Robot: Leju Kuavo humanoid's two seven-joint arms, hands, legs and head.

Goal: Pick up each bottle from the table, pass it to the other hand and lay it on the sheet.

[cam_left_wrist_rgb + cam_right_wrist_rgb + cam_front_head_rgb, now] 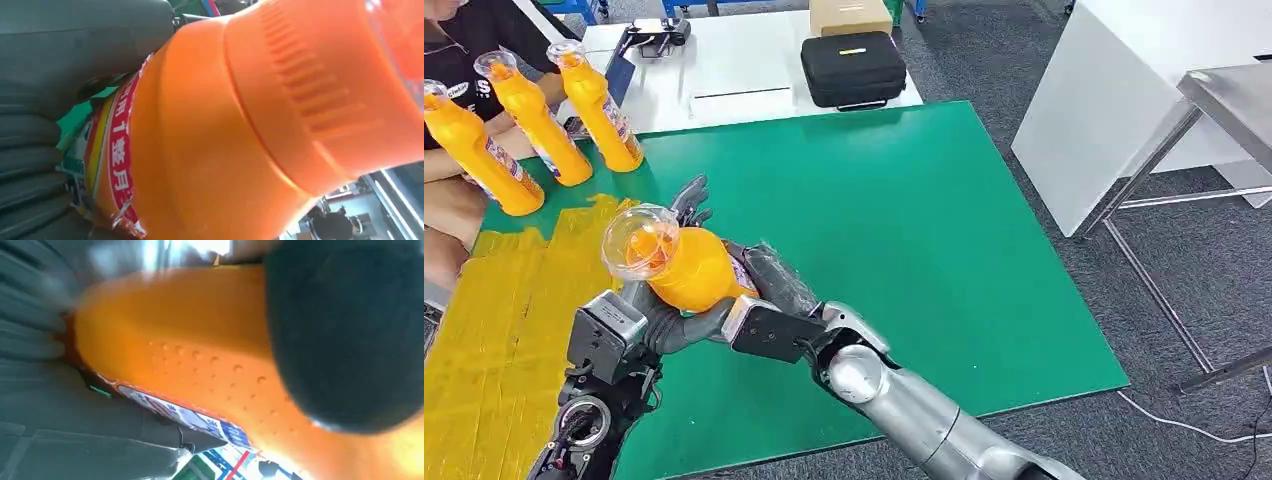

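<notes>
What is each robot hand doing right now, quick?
Left robot hand: holding the orange bottle from below.
Right robot hand: also gripping that same bottle, mid-handover above the green table.

Robot lab or workshop: green test mat (904, 240); equipment case (854, 68) (black); steel-legged bench (1224, 110).

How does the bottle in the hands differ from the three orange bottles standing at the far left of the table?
The held bottle is off the green table, tipped with its clear cap toward the camera; the three standing bottles rest upright on it. The left hand and right hand both touch the held one; nothing touches the three. All are orange, labelled, clear-capped.
</notes>
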